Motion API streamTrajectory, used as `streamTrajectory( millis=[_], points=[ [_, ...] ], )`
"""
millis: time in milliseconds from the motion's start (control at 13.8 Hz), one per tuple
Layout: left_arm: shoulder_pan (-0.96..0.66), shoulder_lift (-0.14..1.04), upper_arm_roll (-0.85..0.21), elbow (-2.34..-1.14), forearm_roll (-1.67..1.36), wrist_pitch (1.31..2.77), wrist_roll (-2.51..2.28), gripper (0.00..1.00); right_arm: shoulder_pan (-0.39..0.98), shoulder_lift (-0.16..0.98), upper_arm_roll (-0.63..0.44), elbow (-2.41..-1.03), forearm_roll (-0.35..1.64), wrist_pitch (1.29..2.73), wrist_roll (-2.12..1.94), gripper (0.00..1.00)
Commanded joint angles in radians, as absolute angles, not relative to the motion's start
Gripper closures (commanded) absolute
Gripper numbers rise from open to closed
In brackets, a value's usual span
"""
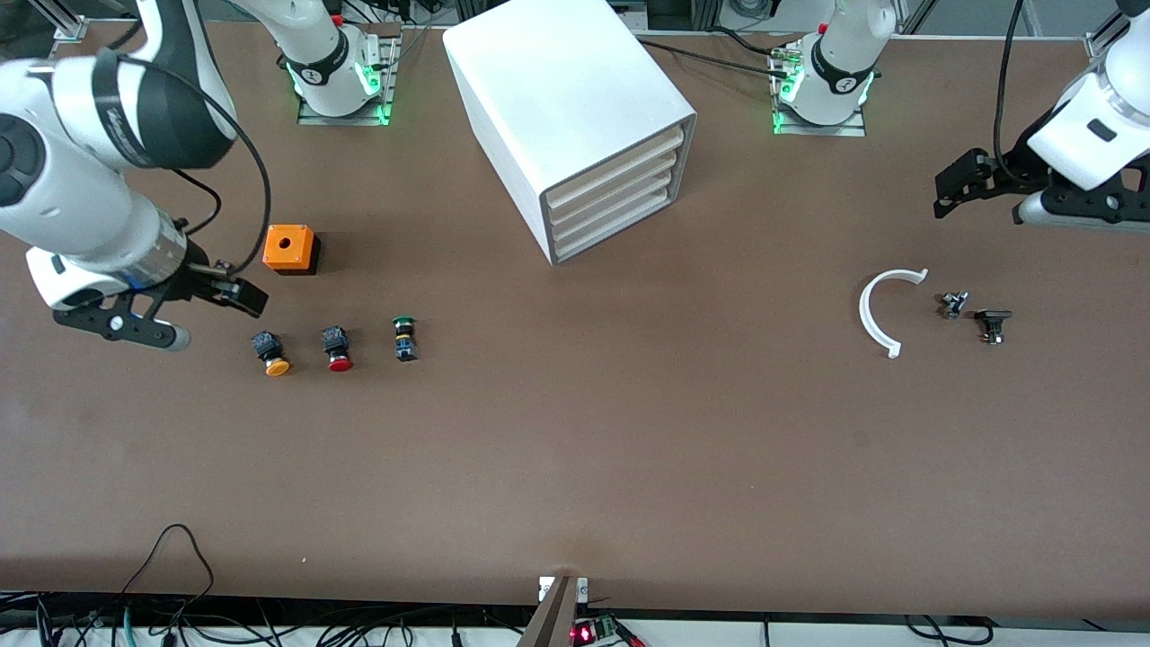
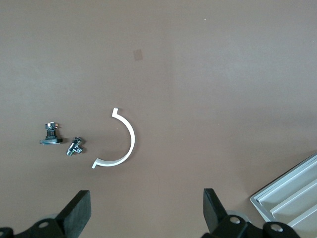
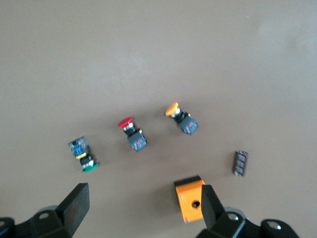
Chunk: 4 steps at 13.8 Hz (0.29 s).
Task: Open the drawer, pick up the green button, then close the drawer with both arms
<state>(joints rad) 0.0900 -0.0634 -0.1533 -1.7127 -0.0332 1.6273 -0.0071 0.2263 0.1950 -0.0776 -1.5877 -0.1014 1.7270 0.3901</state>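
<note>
The white cabinet (image 1: 575,108) stands at the table's middle, near the robots' bases. Its four drawers are all shut; the lowest drawer (image 1: 613,229) is flush with the three above it. The green-capped button (image 1: 404,338) lies on the table toward the right arm's end; it also shows in the right wrist view (image 3: 84,154). My right gripper (image 1: 208,316) is open and empty over the table beside the orange box (image 1: 290,249); it shows in its own wrist view (image 3: 143,208). My left gripper (image 1: 988,199) is open and empty, up over the left arm's end of the table (image 2: 146,213).
An orange-capped button (image 1: 272,352) and a red-capped button (image 1: 337,349) lie beside the green one. A white curved clip (image 1: 876,310) and two small dark parts (image 1: 975,314) lie toward the left arm's end. A small dark part (image 3: 240,162) lies by the orange box (image 3: 188,199).
</note>
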Motion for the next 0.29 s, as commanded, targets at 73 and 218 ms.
streamTrajectory(
  millis=[73,218],
  points=[
    [0.092,-0.04,-0.149,-1.675,-0.026,1.608,0.017,0.0,0.158,0.193,-0.055,-1.456,-0.107,1.637,0.343,0.0],
    [0.097,-0.038,-0.149,-1.675,-0.026,1.611,0.017,0.0,0.132,0.18,-0.071,-1.463,-0.106,1.631,0.247,0.0]
  ],
)
